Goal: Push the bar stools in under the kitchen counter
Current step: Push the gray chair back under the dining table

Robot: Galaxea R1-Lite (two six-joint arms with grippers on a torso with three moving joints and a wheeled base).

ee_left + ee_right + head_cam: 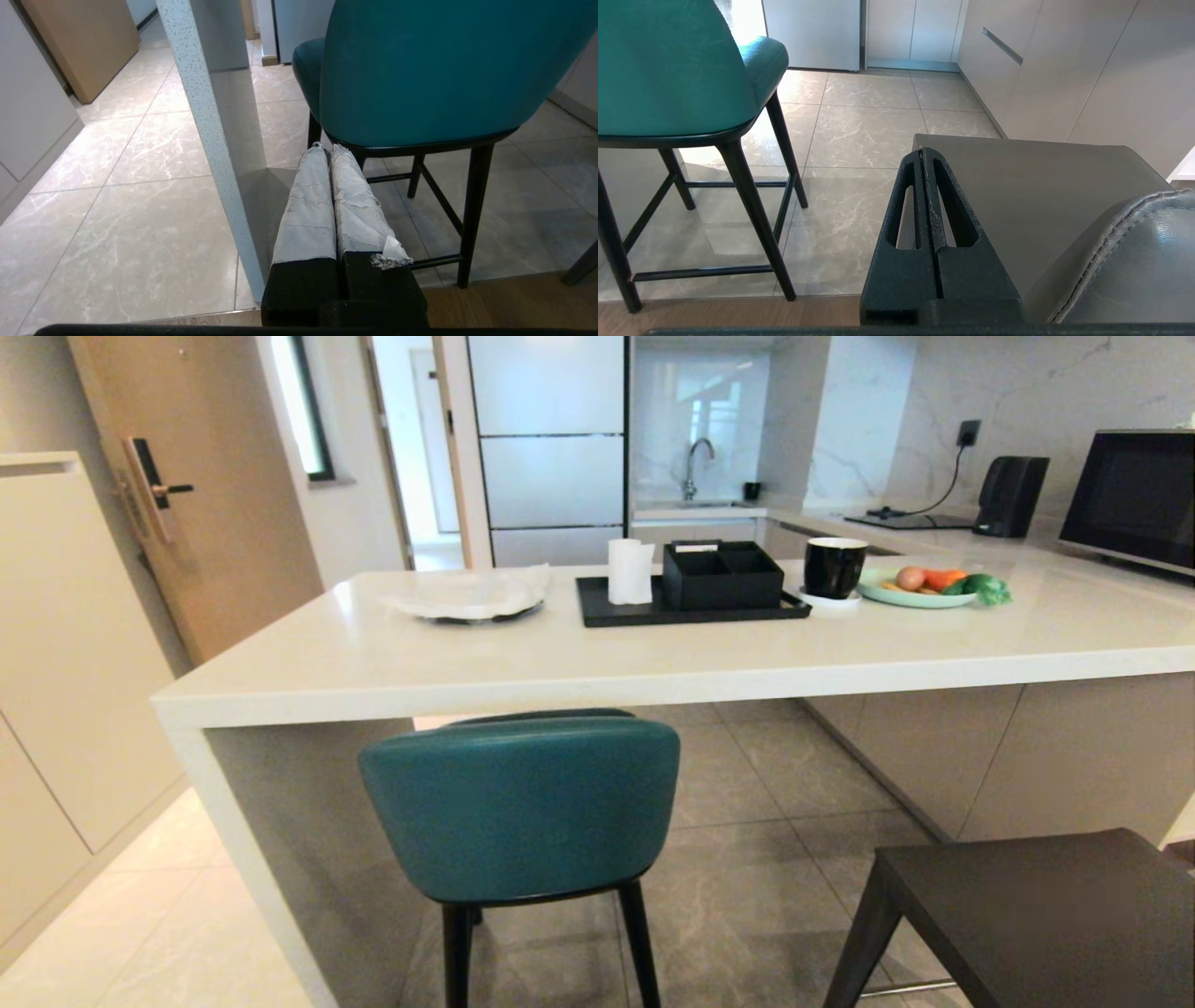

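Note:
A teal bar stool [519, 807] with thin black legs stands at the counter's left end, its seat partly beneath the off-white kitchen counter [579, 672]. A dark grey bar stool [1027, 915] stands at the lower right, out from the counter. Neither arm shows in the head view. My left gripper [328, 148], its fingers wrapped in white tape, is shut and empty just behind the teal stool [439, 74], beside the counter's slab end panel [210, 140]. My right gripper [920, 151] is shut and empty above the grey stool's seat [1045, 186], whose padded back [1139, 270] is close by.
On the counter lie a covered plate [471, 597], a black tray [607, 612] with a paper roll and a box, a black mug [834, 567] and a plate of vegetables [920, 588]. A beige cabinet [65, 663] and a wooden door [215, 476] stand left. Grey tile floor [794, 859] runs under the counter.

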